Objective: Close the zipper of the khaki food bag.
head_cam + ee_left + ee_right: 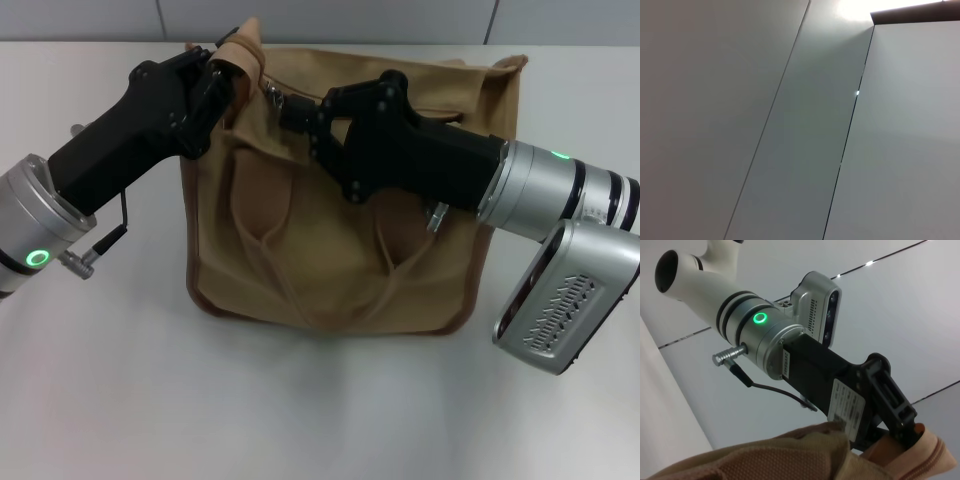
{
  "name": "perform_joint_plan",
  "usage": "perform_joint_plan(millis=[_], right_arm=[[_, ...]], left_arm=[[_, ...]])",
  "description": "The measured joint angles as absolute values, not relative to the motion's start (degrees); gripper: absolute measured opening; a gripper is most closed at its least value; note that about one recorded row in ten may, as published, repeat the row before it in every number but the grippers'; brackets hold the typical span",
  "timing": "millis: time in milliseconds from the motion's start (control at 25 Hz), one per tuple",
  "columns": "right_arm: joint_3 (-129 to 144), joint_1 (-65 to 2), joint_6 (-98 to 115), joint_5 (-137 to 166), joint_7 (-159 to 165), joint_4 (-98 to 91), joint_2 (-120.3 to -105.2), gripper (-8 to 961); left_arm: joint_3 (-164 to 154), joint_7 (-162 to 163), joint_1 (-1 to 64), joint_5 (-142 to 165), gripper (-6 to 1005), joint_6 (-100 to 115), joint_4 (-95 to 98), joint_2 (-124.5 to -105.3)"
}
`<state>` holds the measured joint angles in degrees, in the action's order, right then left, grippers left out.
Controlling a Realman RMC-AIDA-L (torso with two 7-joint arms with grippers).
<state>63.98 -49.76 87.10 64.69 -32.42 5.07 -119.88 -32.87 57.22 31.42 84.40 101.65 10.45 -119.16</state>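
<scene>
The khaki food bag [330, 250] lies on the white table, its two handles [262, 235] flat on its side. My left gripper [228, 72] is at the bag's far left top corner, shut on a tan fabric end tab [238, 52]. The right wrist view shows the left gripper [912, 432] pinching that tab [932, 455]. My right gripper [288, 110] lies over the bag's top edge, fingers closed at the small silver zipper pull [272, 94] near the left end. The rest of the zipper line is hidden under the right gripper.
The white table [330, 410] extends in front of the bag and to both sides. A grey panelled wall [330, 18] stands behind it. The left wrist view shows only grey wall panels [790, 125].
</scene>
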Motion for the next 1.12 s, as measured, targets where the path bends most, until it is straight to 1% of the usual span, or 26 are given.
perform_joint_plan(millis=[40,360,600,1120], right_arm=[[64.0,-49.8,87.1,64.7,-32.3,5.2,-119.88,61],[61.9,-48.8,88.2,64.7,-21.4,5.1,-119.88,3],[62.0,-45.5,90.2,64.7,-13.7,2.5,-119.88,3],[62.0,-35.2,91.5,64.6,-6.9,-5.1,-119.82,2]], left_arm=[[-32.9,57.2,31.3,84.4,91,101.6,10.5,-119.14],[-32.3,57.1,29.9,84.2,96,101.1,10.6,-118.93],[-31.0,57.1,28.8,84.1,101,100.3,10.9,-118.80],[-26.7,57.2,26.4,84.2,110,97.5,12.7,-118.44]])
